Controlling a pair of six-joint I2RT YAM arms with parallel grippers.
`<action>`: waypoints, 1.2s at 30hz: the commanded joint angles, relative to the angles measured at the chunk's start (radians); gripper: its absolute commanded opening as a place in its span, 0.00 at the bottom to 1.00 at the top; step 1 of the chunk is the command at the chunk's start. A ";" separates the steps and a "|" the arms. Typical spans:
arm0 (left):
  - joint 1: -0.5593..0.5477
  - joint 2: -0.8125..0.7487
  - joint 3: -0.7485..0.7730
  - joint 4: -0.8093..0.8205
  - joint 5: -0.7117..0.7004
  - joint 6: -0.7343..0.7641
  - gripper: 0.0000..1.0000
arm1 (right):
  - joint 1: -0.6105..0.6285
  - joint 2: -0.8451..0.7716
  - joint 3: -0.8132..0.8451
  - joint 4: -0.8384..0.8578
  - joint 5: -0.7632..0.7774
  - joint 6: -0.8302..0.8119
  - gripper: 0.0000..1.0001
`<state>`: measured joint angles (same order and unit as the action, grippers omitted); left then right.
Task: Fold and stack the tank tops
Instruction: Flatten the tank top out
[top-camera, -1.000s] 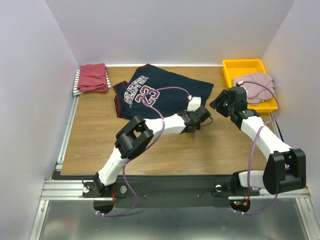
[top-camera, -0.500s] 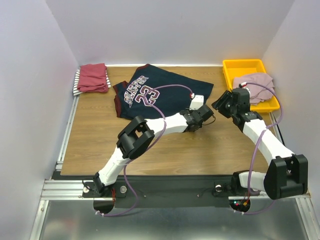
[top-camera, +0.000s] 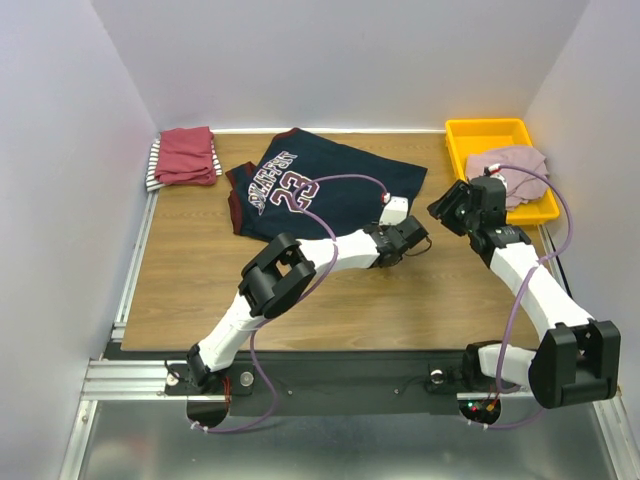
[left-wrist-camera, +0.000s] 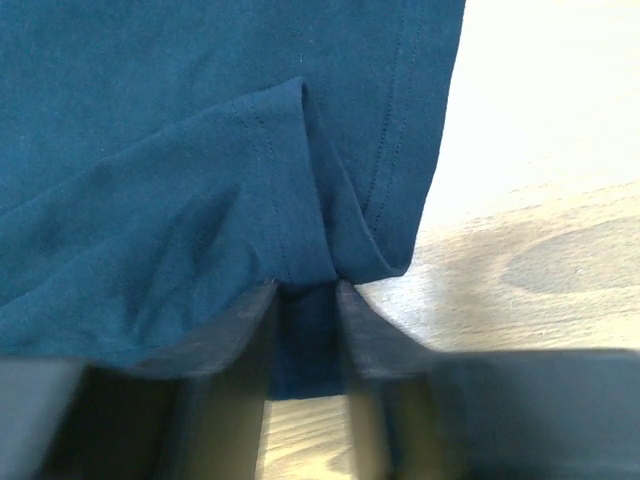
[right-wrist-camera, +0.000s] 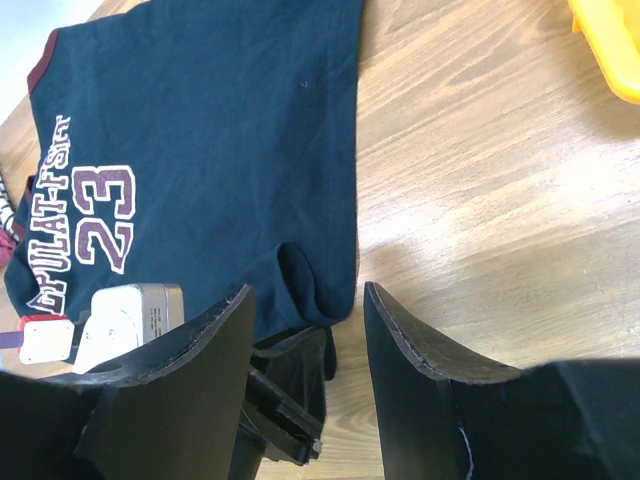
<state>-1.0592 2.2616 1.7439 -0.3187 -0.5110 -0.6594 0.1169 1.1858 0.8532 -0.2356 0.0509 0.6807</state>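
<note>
The navy jersey (top-camera: 320, 185) with maroon trim and a white 23 lies spread at the back middle of the table. My left gripper (top-camera: 410, 236) sits at its near right corner, closing on a raised fold of the hem (left-wrist-camera: 305, 290); the cloth bunches up between the fingers (left-wrist-camera: 240, 320). My right gripper (top-camera: 447, 208) hovers open just to the right, looking down at that same corner (right-wrist-camera: 300, 270) with nothing between its fingers (right-wrist-camera: 410, 340). A dark-red top (top-camera: 185, 155) lies folded on a striped one (top-camera: 153, 170) at the back left. A dusty-pink top (top-camera: 510, 165) lies in the tray.
A yellow plastic tray (top-camera: 485, 130) stands at the back right corner. White walls close in the table on three sides. Bare wood (top-camera: 330, 300) stretches in front of the jersey. The left arm's purple cable (top-camera: 340, 180) arcs over the jersey.
The left gripper's jaws have narrowed a little on the jersey's corner. The right gripper has shifted slightly to the right and nearer. The jersey has stayed in place.
</note>
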 joint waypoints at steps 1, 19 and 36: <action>-0.005 -0.017 0.052 -0.016 -0.055 -0.006 0.33 | -0.010 -0.025 0.012 0.005 -0.011 -0.017 0.53; 0.036 -0.466 -0.352 0.035 -0.119 -0.114 0.00 | -0.010 0.133 0.027 0.005 -0.005 -0.073 0.53; 0.350 -1.111 -0.972 0.141 0.067 -0.240 0.00 | -0.008 0.379 0.044 0.091 -0.046 -0.056 0.54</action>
<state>-0.7547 1.2415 0.8127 -0.2203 -0.4786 -0.8719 0.1162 1.5532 0.9001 -0.2192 0.0257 0.6155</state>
